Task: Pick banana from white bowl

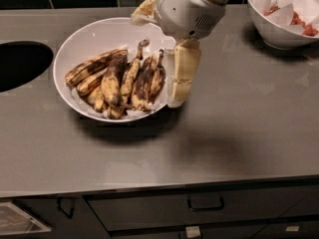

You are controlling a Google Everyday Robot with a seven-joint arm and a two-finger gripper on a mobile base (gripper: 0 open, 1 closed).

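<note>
A wide, shallow white bowl (79, 41) sits on the grey counter at the left. It holds several brown-spotted yellow bananas (115, 78) lying side by side. My gripper (175, 91) hangs from the white arm body at the top and reaches down over the bowl's right rim, next to the rightmost bananas. One cream-coloured finger (183, 71) hangs down; the other shows at the upper left of the arm body, above the bowl. The gripper holds nothing that I can see.
A deeper white bowl (271, 26) with red bits and white paper stands at the back right. A dark round opening (20, 63) is cut into the counter at the left. Drawers with a handle (205, 204) run below the counter's front edge.
</note>
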